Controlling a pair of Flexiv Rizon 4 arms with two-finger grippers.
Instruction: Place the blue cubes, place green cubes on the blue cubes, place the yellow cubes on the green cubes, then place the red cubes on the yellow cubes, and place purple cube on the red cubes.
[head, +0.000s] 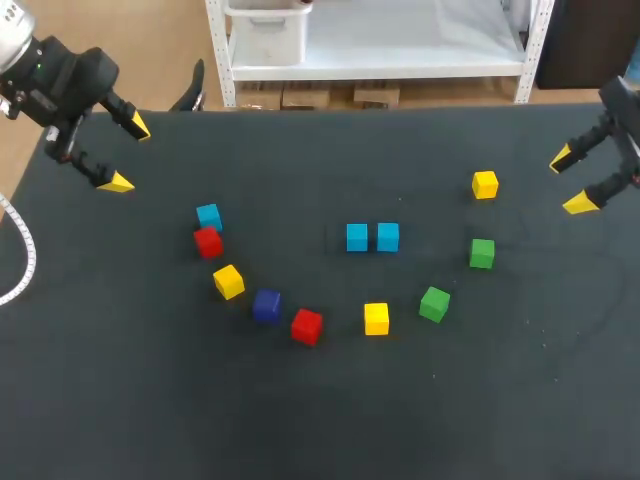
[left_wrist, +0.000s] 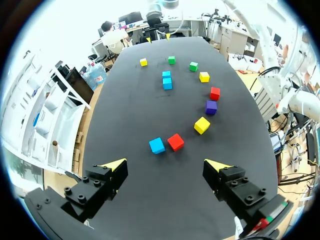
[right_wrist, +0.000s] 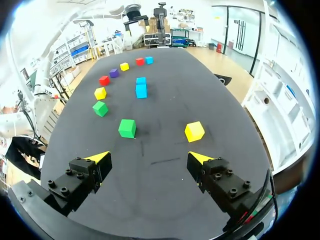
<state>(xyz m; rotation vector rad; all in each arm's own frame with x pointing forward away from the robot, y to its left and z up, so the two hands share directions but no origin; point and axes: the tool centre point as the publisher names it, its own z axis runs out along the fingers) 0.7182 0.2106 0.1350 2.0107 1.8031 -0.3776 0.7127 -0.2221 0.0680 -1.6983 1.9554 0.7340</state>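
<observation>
Two blue cubes (head: 357, 237) (head: 388, 236) sit side by side mid-table. Around them runs an arc of single cubes: a third blue (head: 208, 216) touching a red (head: 208, 241), yellow (head: 228, 281), purple (head: 266, 305), red (head: 307, 325), yellow (head: 376, 318), green (head: 434, 303), green (head: 481, 253), yellow (head: 485, 184). My left gripper (head: 128, 155) hangs open at the far left, with the blue (left_wrist: 156, 145) and red (left_wrist: 175, 142) cubes ahead of it. At the far right my right gripper (head: 570, 181) is open and empty, a green (right_wrist: 127, 128) and a yellow cube (right_wrist: 194, 131) ahead.
All cubes lie flat on the black table (head: 320, 410), none stacked. The table's far edge (head: 400, 107) runs just behind the two grippers.
</observation>
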